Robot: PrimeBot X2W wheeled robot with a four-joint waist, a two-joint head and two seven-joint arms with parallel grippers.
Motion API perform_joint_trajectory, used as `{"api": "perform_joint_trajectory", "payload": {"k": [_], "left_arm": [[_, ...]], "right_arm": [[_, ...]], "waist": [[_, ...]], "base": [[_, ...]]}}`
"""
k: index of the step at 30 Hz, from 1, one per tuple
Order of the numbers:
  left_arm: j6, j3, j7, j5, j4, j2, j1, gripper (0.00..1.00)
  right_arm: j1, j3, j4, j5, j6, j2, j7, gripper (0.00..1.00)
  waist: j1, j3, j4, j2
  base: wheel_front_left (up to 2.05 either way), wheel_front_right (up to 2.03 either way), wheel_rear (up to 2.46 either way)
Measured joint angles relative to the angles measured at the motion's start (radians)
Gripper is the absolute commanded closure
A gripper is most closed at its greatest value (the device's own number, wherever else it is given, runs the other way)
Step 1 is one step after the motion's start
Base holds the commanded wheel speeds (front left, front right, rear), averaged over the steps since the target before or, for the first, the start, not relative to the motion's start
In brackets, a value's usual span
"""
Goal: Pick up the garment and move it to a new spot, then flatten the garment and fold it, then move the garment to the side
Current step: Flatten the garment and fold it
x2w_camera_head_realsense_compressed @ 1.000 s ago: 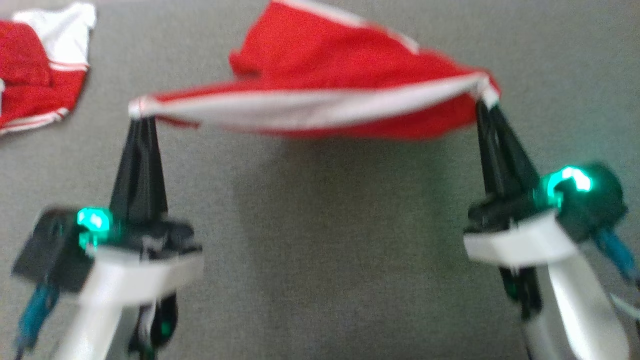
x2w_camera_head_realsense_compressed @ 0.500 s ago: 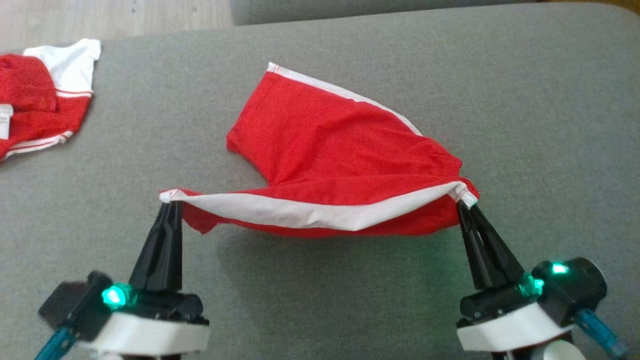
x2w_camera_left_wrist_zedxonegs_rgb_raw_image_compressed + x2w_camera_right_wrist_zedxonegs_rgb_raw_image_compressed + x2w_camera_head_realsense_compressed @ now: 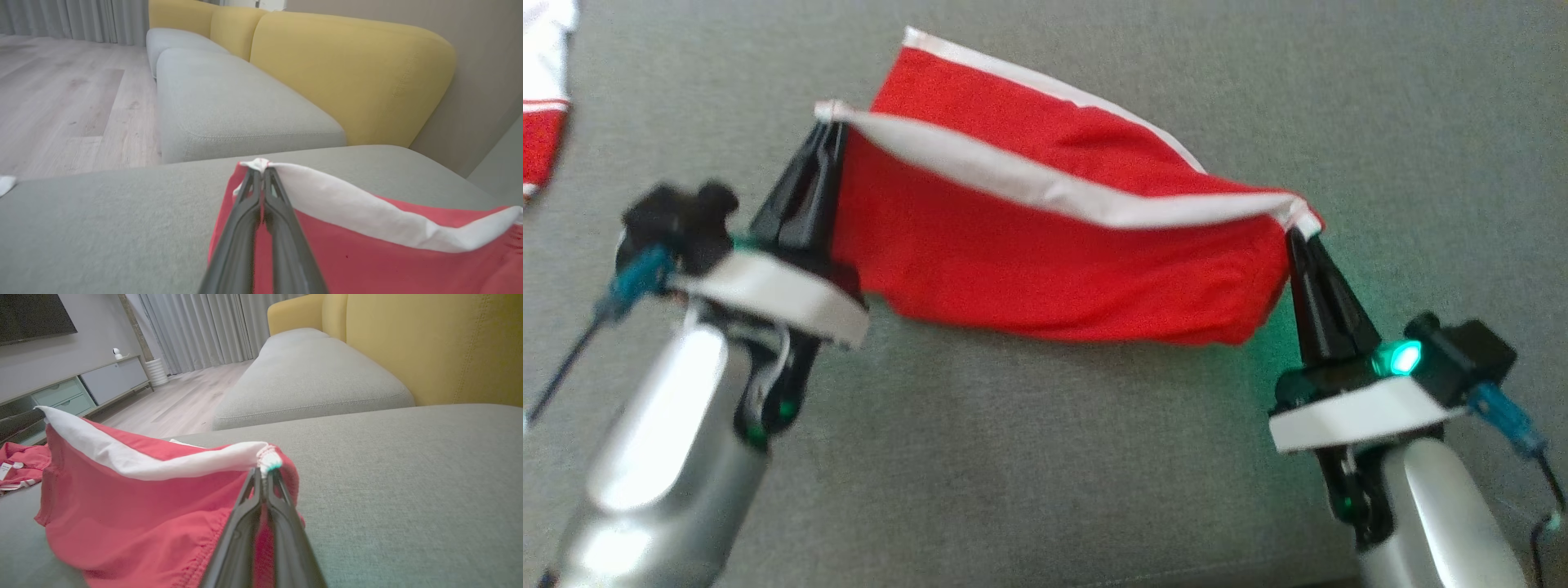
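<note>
Fabric hangs stretched between my two grippers: the garment [image 3: 1054, 261], red with a white band, is held up over the grey sofa cushion [image 3: 1045, 474]. My left gripper [image 3: 827, 135] is clamped on one end of the white band, fingers pressed together with the bunched hem between their tips, and my right gripper [image 3: 1298, 237] pinches the other end the same way. In the head view the left end sits higher than the right, so the band slopes down toward my right. The red body sags below the band; I cannot tell whether its lower edge touches the cushion. Another red and white garment [image 3: 543, 106] lies at the far left edge of the head view, well apart. The left wrist view shows a yellow backrest [image 3: 351, 73] and a pale wood floor [image 3: 61, 94] beyond the cushion
</note>
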Motion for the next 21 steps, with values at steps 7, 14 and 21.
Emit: {"api": "perform_joint_trajectory", "payload": {"k": [7, 14, 21], "left_arm": [[-0.005, -0.012, 0.035, 0.022, 0.231, -0.06, -0.198, 1.0], [0.014, -0.038, 0.058, 0.054, 0.422, -0.107, -0.339, 1.0], [0.033, -0.041, 0.038, 0.083, 0.549, -0.134, -0.429, 1.0]], "right_arm": [[-0.121, 0.03, 0.123, 0.048, 0.0, 0.0, -0.052, 1.0], [-0.19, 0.068, 0.192, 0.07, 0.0, 0.0, -0.086, 1.0], [-0.246, 0.093, 0.235, 0.083, 0.0, 0.0, -0.098, 0.95]], "waist": [[0.0001, 0.081, -0.044, 0.0], [-0.0001, 0.131, -0.077, -0.0001], [-0.0001, 0.153, -0.099, -0.0001]], "base": [[0.0, 0.0, 0.0], [0.0, 0.0, 0.0], [0.0, 0.0, 0.0]]}}
